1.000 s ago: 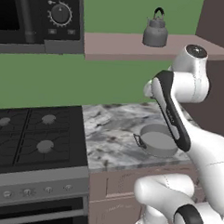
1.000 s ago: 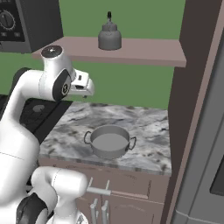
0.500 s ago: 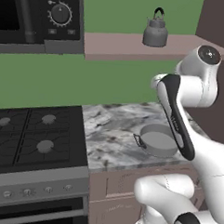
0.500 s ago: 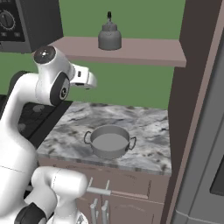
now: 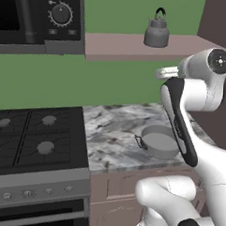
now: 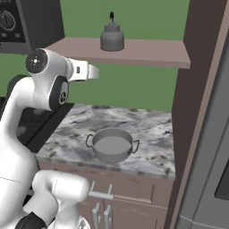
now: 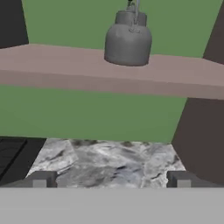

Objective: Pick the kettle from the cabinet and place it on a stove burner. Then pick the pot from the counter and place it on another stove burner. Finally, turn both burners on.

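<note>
On your left you have the stove [image 5: 33,139], its burners [image 5: 46,147] bare. To its right the pot [image 5: 160,142] sits on the marbled counter [image 5: 111,138], by the arm. Above, the kettle [image 7: 128,38] stands upright on the cabinet shelf [image 7: 65,65]. Your tool [image 7: 111,179] is spread wide and empty, below the shelf, facing the kettle, well apart from it.

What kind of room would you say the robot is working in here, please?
A simulated home kitchen, it seems: a black four-burner cooktop, a grey-and-white marbled stone counter, and a small grey metal kettle on a mauve-brown shelf.
</note>
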Robot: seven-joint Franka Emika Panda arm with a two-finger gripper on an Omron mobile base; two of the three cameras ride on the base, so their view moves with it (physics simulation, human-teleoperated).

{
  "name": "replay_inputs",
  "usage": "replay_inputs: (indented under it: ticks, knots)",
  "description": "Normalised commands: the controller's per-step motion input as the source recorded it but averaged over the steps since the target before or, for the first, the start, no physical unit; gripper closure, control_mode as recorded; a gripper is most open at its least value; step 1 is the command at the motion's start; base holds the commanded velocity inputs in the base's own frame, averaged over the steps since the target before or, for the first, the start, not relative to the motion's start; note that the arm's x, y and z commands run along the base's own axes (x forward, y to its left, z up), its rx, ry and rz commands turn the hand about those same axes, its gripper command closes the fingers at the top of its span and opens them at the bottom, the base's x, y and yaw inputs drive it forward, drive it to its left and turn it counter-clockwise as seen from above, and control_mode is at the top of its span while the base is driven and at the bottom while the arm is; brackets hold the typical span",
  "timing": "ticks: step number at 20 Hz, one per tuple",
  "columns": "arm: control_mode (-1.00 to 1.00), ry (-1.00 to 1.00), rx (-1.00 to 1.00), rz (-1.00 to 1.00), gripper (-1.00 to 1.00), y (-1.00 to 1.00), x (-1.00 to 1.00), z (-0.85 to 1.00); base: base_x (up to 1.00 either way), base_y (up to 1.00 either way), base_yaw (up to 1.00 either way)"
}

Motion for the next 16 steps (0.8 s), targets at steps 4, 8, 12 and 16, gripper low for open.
replay_inputs:
  ticks: [4,8,12,16]
  knots:
    - [-1.00,-0.22,-0.01,0.00,-1.00,-0.07,0.00,0.40,0.00,0.00,0.00]
    - [-1.00,-0.19,0.00,0.00,-1.00,-0.09,0.00,0.37,0.00,0.00,0.00]
    - [-1.00,-0.16,0.00,0.00,-1.00,-0.06,0.00,0.38,0.00,0.00,0.00]
    - [-1.00,-0.10,0.00,0.00,-1.00,-0.08,0.00,0.38,0.00,0.00,0.00]
